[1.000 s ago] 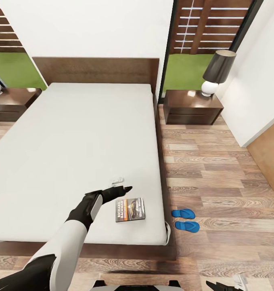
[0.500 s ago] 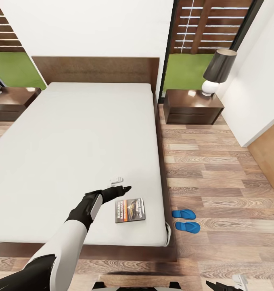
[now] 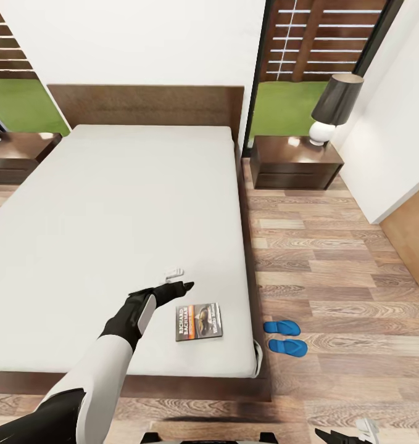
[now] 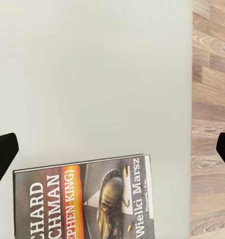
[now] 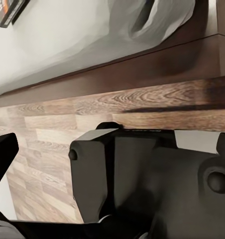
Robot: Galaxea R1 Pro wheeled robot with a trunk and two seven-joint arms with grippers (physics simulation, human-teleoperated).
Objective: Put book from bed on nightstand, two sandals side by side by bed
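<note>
The book [image 3: 199,321] lies flat near the foot corner of the bed [image 3: 123,203], dark cover up with its orange band. My left gripper [image 3: 179,279] hovers open just beyond the book's far edge, with nothing between its fingers. In the left wrist view the book [image 4: 87,204] sits below the open left gripper [image 4: 112,152]. The two sandals [image 3: 284,336] lie side by side on the floor beside the bed's foot corner. One nightstand [image 3: 295,161] stands right of the headboard, another nightstand [image 3: 15,157] on the left. My right gripper [image 3: 345,435] hangs low and open.
A lamp [image 3: 332,108] with a dark shade stands on the right nightstand. The wood-plank floor [image 3: 332,271] runs along the bed's right side to a white wall. In the right wrist view the bed frame [image 5: 142,64] sits above my own base [image 5: 152,179].
My left gripper has shifted slightly left, away from the book's far corner. The book and the sandals have not moved.
</note>
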